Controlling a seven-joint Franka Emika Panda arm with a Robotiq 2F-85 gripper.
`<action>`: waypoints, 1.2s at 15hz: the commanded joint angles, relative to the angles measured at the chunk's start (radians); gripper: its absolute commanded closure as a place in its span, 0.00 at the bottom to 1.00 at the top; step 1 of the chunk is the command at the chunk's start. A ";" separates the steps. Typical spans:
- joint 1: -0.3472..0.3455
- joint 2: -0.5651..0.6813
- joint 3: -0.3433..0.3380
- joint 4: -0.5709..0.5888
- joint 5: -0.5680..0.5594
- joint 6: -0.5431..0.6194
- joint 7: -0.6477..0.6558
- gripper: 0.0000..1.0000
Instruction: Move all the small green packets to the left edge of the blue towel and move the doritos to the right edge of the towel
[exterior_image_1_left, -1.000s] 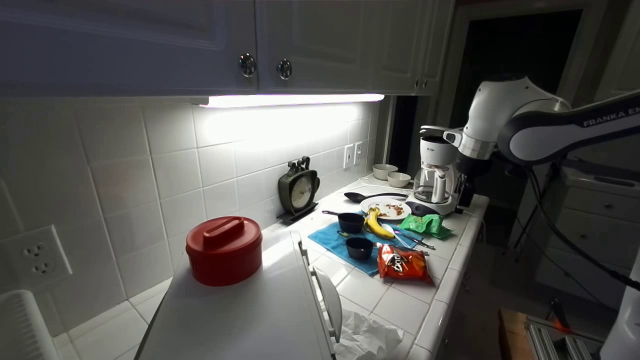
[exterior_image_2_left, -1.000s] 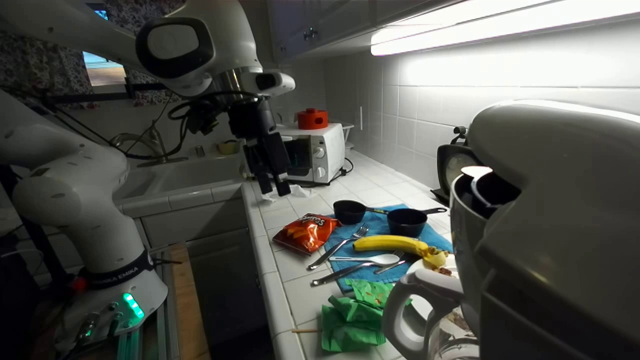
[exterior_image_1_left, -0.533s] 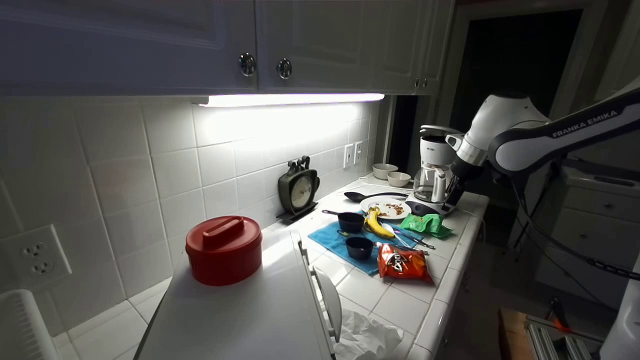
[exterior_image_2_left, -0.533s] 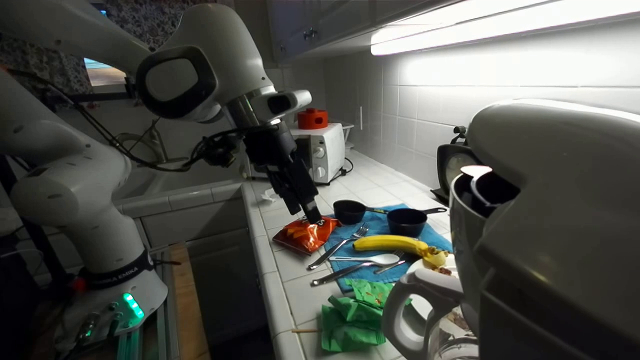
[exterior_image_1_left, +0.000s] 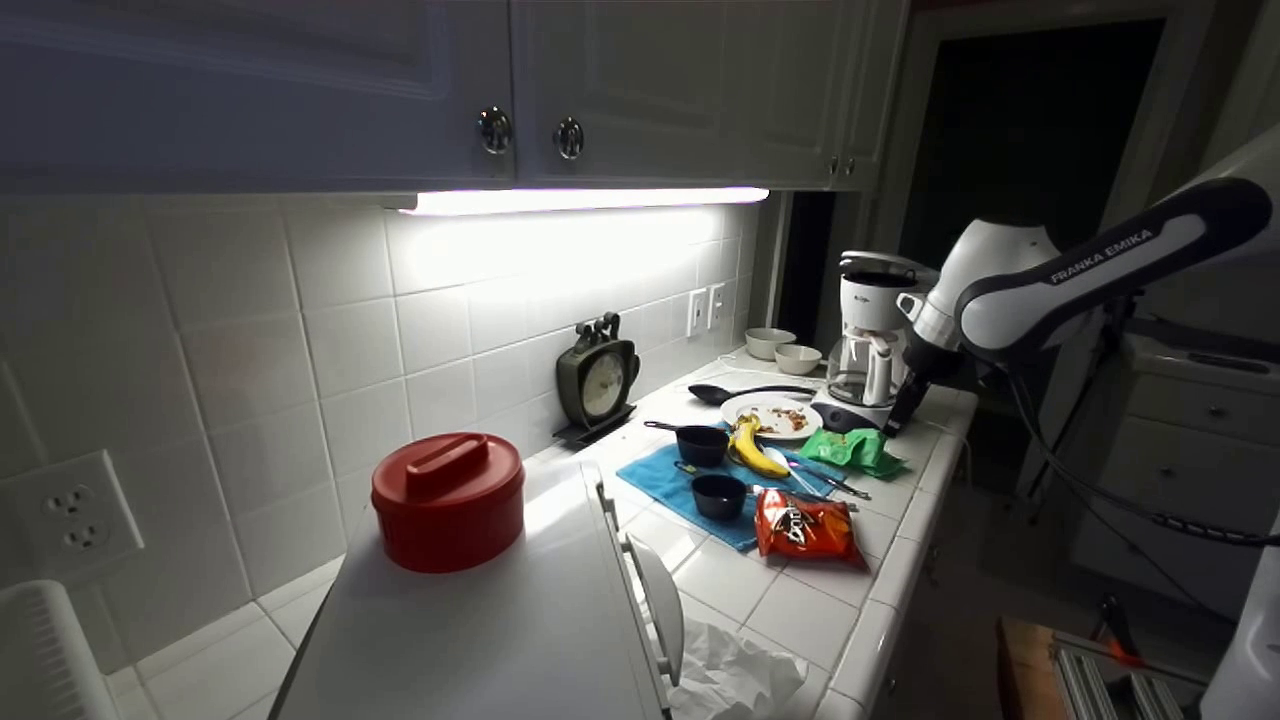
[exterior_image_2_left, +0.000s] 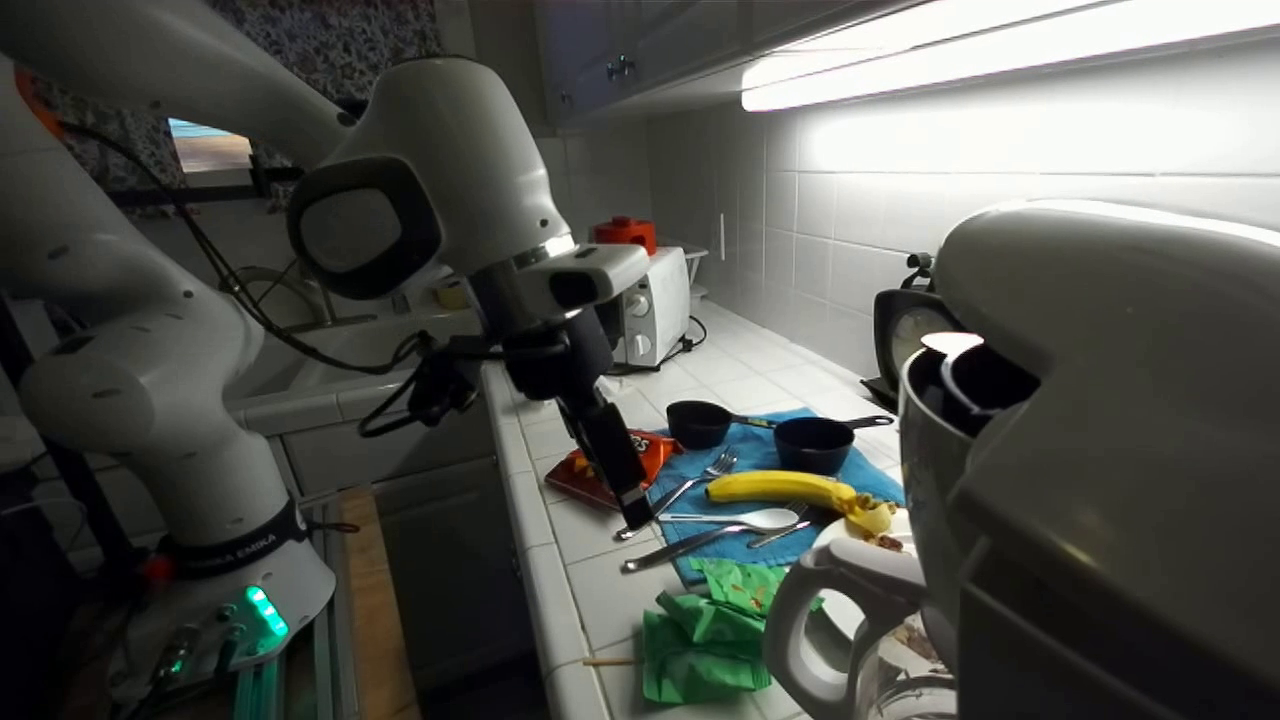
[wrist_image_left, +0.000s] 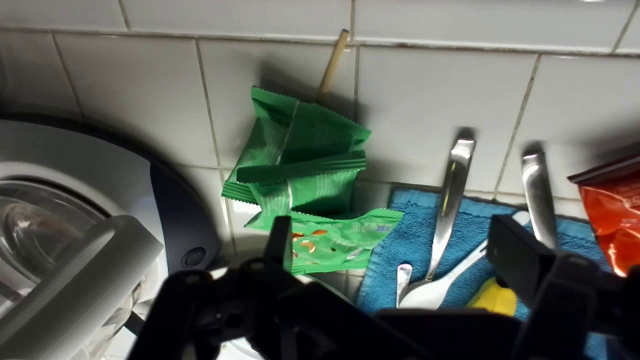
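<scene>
Honestly, the fingers (wrist_image_left: 517, 252) are spread with nothing gripped, I'd guess to leave room for straddling one of the green packets (wrist_image_left: 310, 195), heaped on the counter (wrist_image_left: 440, 90) and apparently lapping one corner of the blue towel (wrist_image_left: 415, 225). Chip bag (exterior_image_1_left: 805, 525) is by the towel's other end; can't read its full name. Arm (exterior_image_1_left: 1100, 257) clearly says FRANKA EMIKA though.

Tube lt. (exterior_image_1_left: 590, 201) under cabs. (exterior_image_1_left: 680, 90) blows out wall tiles (exterior_image_1_left: 560, 250); doorway (exterior_image_1_left: 1030, 130) v. dark.
</scene>
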 joint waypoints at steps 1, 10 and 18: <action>0.014 0.090 -0.020 0.041 0.098 0.047 -0.058 0.00; 0.024 0.308 0.032 0.161 0.172 0.084 -0.054 0.00; -0.008 0.420 0.090 0.230 0.162 0.081 0.207 0.00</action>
